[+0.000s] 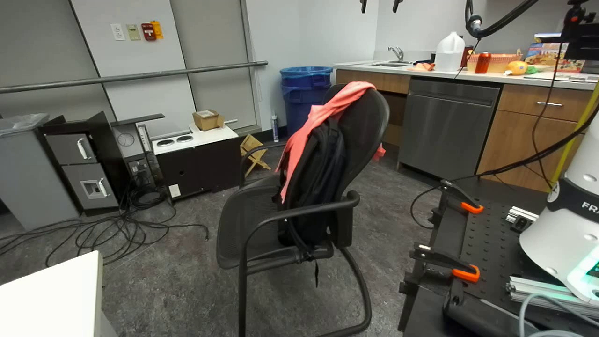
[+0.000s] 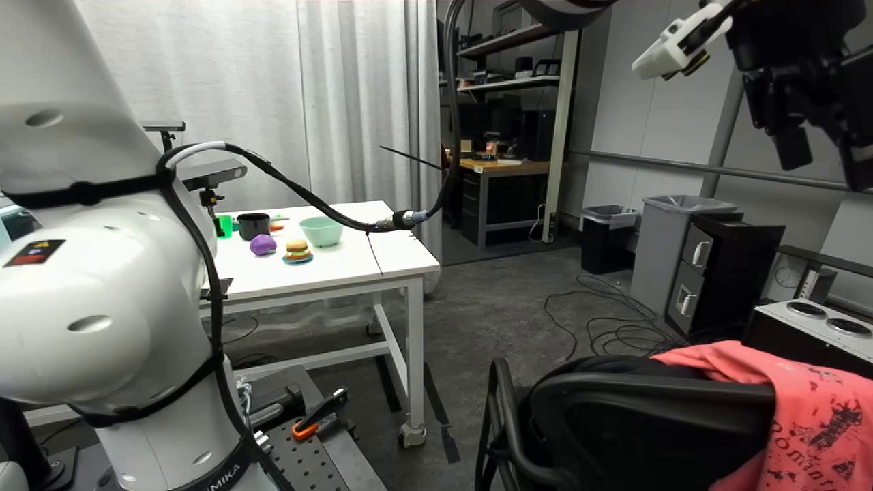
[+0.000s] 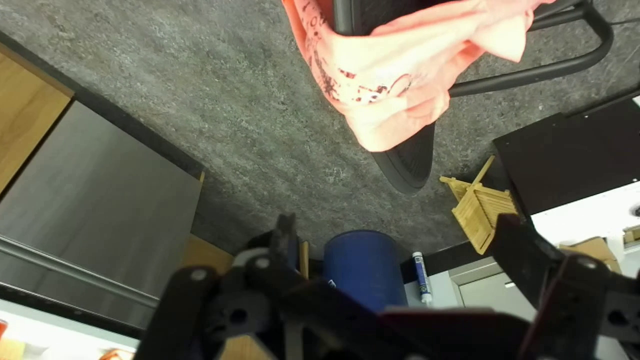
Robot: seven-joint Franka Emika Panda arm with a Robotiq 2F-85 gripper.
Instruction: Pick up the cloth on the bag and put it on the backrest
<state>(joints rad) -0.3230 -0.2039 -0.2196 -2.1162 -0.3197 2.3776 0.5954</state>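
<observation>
The salmon-pink cloth (image 1: 311, 126) lies over the top of the black chair's backrest (image 1: 369, 121) and hangs down over the black bag (image 1: 323, 173). The bag leans on the backrest, on the seat. A bit of the cloth shows behind the backrest. Dark print shows on the cloth in an exterior view (image 2: 825, 416) and in the wrist view (image 3: 395, 80), where the backrest (image 3: 411, 167) sticks out below it. My gripper (image 3: 397, 227) is open and empty, high above the chair and apart from the cloth. Its fingertips also show in both exterior views (image 1: 380, 5) (image 2: 825, 164).
The chair's armrest (image 1: 299, 213) curves beside the bag. A blue bin (image 1: 306, 100), a wooden stand (image 1: 252, 154) and a toy stove (image 1: 201, 154) are beyond the chair. Cables (image 1: 126, 224) lie on the floor. A white table (image 2: 341, 266) holds toys and bowls.
</observation>
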